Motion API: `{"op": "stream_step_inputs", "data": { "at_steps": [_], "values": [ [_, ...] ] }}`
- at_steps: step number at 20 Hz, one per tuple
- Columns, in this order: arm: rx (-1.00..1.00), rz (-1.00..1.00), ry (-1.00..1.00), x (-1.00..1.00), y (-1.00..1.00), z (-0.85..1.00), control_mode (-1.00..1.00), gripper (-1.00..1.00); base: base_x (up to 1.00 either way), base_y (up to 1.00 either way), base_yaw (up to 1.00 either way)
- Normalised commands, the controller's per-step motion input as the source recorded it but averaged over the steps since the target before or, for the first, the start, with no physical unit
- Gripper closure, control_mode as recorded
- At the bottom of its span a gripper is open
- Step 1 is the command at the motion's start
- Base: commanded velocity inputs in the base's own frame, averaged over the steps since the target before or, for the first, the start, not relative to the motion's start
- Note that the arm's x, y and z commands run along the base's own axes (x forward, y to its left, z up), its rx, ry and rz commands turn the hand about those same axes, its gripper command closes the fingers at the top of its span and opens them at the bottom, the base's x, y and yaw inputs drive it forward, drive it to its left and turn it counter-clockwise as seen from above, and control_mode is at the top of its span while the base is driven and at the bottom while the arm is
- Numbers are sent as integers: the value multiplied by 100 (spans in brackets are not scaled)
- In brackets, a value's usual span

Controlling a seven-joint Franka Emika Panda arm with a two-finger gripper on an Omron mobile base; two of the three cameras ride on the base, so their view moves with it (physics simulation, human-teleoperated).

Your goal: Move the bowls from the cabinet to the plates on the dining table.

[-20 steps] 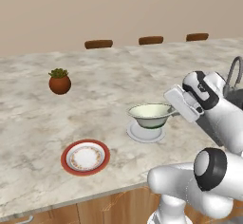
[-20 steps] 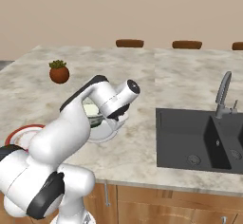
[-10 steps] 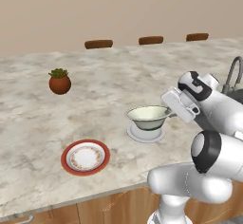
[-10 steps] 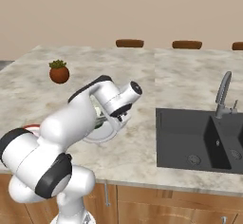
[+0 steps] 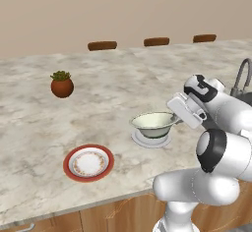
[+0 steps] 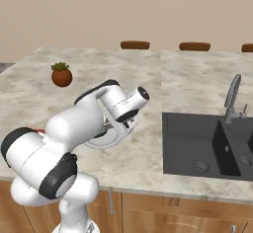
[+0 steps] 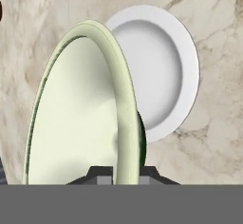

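The cream-white bowl [image 5: 153, 122] with a green band hangs level, low over a white plate [image 5: 150, 140] on the dining table [image 5: 113, 78]. My gripper [image 5: 175, 119] is shut on the bowl's right rim. In the hand view the bowl [image 7: 80, 114] stands edge-on, its rim between my fingertips [image 7: 102, 173], and the white plate [image 7: 159, 71] lies beyond it. I cannot tell whether the bowl's foot touches the plate. A red plate [image 5: 88, 163] with a white centre lies bare to the front left. The inside of the cabinet is out of view.
A terracotta potted plant [image 5: 62, 84] stands at the table's far left. A dark sink [image 6: 207, 145] with a grey faucet [image 6: 232, 96] is set into the top on the right. Three brown chair backs [image 5: 102, 45] line the far edge.
The bowl stays over the white plate, perhaps a little lower. The arm's elbow has swung up. The grip has not changed.
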Motion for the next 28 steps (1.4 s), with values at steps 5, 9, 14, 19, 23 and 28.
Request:
{"op": "stream_step_inputs", "data": {
  "at_steps": [5, 9, 14, 19, 23, 28],
  "values": [
    [0, 2, -2, 2, 0, -10, -100, 100, 0, 0, 0],
    [0, 1, -5, 9, 0, -13, -100, 100, 0, 0, 0],
    [0, 1, -6, 22, 0, -12, -100, 100, 0, 0, 0],
    [0, 1, -2, 8, 0, -15, -100, 100, 0, 0, 0],
    [0, 1, 0, 0, 0, -23, -100, 100, 0, 0, 0],
    [0, 1, 0, 0, 0, -17, -100, 100, 0, 0, 0]
  ]
}}
